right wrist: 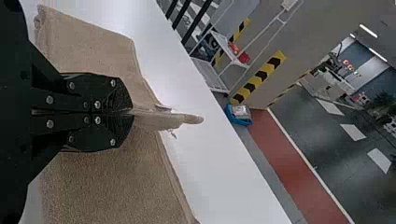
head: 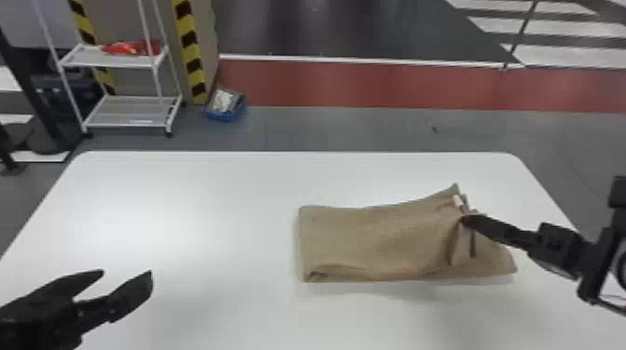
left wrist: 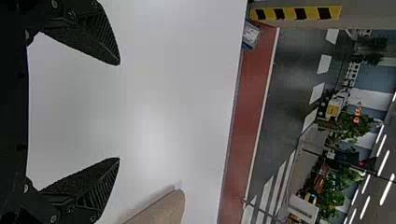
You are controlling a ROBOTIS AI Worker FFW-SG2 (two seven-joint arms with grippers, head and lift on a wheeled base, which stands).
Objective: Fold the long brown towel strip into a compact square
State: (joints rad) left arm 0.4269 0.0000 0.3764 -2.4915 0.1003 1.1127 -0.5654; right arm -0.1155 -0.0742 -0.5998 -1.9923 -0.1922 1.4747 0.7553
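While the long brown cloth towel strip (head: 372, 237) lies mostly on the right half of the white round-cornered table (head: 186, 195), its bunched end is pinched by the black two-fingered right gripper (right wrist: 133, 112). That end should be raised just clear, carried rightward, and laid down with edges matched. The right arm (head: 559, 244) is slanted inward over the table's right edge; the black two-fingered left gripper (head: 125, 272) is held spread and empty above the left side.
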